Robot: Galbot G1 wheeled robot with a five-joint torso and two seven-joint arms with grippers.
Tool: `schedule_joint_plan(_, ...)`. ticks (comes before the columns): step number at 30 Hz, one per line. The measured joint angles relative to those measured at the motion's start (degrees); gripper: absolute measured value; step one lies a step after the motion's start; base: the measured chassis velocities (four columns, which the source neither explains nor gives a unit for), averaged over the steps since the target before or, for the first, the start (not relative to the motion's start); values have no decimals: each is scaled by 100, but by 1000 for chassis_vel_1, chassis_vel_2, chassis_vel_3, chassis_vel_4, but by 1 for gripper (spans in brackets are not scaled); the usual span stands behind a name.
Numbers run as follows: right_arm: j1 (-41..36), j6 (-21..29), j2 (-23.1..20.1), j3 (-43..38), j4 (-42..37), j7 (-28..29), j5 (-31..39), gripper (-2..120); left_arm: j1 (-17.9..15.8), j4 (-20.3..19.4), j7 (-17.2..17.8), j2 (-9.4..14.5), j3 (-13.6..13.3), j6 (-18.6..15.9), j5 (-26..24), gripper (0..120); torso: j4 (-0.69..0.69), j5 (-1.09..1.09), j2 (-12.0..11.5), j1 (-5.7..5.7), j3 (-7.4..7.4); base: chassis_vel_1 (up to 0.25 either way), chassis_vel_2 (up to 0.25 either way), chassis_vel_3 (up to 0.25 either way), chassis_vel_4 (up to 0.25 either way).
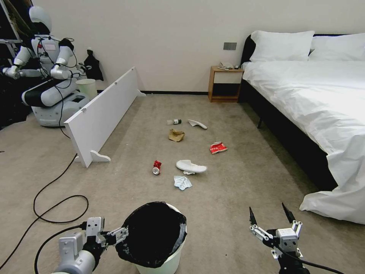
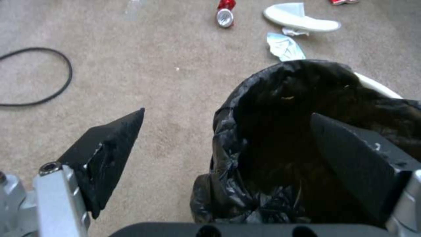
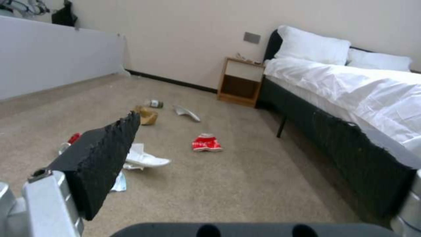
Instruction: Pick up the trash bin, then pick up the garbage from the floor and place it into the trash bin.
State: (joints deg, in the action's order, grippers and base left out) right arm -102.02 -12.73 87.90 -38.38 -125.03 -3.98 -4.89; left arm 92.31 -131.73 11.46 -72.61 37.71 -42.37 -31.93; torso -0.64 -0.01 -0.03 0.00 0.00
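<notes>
On the floor (image 1: 228, 213) – left gripper (image 2: 228, 131) open astride the trash bin (image 1: 167, 262) rim; right gripper (image 1: 272, 217) open

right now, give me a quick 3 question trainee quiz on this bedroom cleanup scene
1. True or false: the left gripper has one finger inside the trash bin and one outside its rim.
2. Which lies nearest the bin: A the tissue, B the brown paper bag, C the red wrapper?
3. Fill in: the right gripper hangs open and holds ____.

Key: 1 true; 2 A; 3 nothing
</notes>
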Motion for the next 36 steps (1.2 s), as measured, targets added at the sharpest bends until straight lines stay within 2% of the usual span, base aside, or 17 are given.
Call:
schedule_joint_plan(20, -92, -8, 32, 87, -31, -116, -36, 100, -337, 792, 49, 22, -215, 16, -170, 100, -1, 0, 0, 0, 0, 0, 0, 0, 0)
schedule_joint_plan(36, -134, -11, -25, 161, -26, -153, -31, 100, -337, 900, 51, -69, -222, 22, -228, 100, 0, 0, 0, 0, 0, 0, 0, 0, 0)
